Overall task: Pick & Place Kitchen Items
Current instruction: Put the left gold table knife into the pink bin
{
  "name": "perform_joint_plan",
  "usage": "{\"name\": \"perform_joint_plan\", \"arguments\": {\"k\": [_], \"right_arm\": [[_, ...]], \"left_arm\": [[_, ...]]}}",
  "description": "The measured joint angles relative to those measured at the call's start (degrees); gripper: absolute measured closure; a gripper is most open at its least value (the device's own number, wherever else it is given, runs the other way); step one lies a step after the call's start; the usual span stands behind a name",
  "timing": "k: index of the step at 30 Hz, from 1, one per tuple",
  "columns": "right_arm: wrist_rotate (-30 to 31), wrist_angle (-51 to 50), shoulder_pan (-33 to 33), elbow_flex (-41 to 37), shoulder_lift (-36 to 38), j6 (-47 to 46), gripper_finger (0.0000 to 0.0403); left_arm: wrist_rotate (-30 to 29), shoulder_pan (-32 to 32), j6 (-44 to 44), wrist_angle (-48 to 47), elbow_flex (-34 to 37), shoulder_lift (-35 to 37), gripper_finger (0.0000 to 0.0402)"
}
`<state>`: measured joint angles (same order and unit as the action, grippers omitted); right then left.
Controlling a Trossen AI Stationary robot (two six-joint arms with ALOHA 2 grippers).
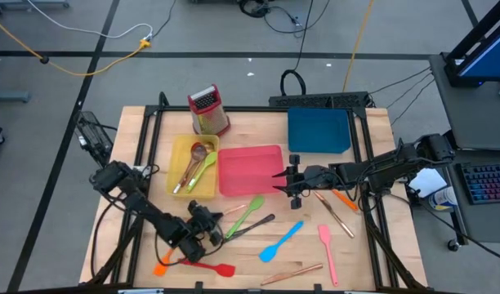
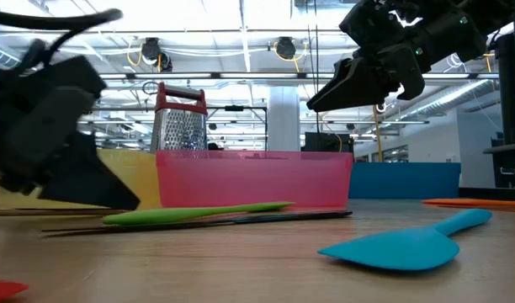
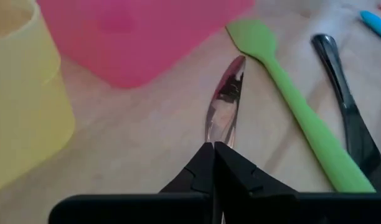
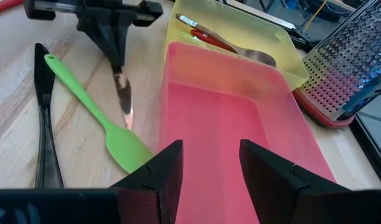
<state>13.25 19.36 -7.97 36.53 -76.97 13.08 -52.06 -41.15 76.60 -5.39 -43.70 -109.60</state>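
Left end effector [image 3: 213, 149] gripping copper knife [image 3: 225, 106], near pink tray [image 3: 141, 37]

trays: yellow [image 1: 181, 155], pink [image 1: 248, 169], blue [image 1: 318, 129] | spatula [image 1: 248, 212]: green | knife [image 3: 225, 106]: copper (shiny)

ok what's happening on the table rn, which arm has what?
The left gripper is shut on a shiny copper-coloured knife, held low over the wooden table just in front of the pink rectangular tray, beside a green silicone spatula. The right gripper hangs open and empty above the pink tray. The yellow tray already holds some utensils; several others lie loose on the table.
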Motion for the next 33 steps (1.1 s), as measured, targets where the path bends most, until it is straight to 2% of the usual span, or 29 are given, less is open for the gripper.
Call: {"name": "perform_joint_plan", "arguments": {"k": [10, 13, 19, 23, 28, 33], "right_arm": [[-0.04, 0.02, 0.0, 0.0, 0.0, 0.02, 0.0252], [-0.04, 0.02, 0.0, 0.0, 0.0, 0.01, 0.0252], [-0.04, 0.02, 0.0, 0.0, 0.0, 0.02, 0.0252], [-0.06, 0.02, 0.0, 0.0, 0.0, 0.01, 0.0252], [-0.06, 0.06, 0.0, 0.0, 0.0, -0.33, 0.0252], [-0.06, 0.13, 0.0, 0.0, 0.0, -0.39, 0.0252]], "left_arm": [[5.5, 5.02, -11.61, 7.4, -0.09, 0.11, 0.0381], [5.58, 5.01, -13.58, 7.65, -0.09, 0.11, 0.0368], [4.78, 4.74, -19.91, 9.11, -0.02, 0.64, 0.031], [3.0, 3.88, -24.46, 7.92, 0.13, 3.44, 0.0281], [1.99, 2.53, -26.12, 6.39, 0.02, 7.51, 0.0273], [1.31, -0.25, -24.66, 5.63, 0.0, 7.72, 0.0272]]}}
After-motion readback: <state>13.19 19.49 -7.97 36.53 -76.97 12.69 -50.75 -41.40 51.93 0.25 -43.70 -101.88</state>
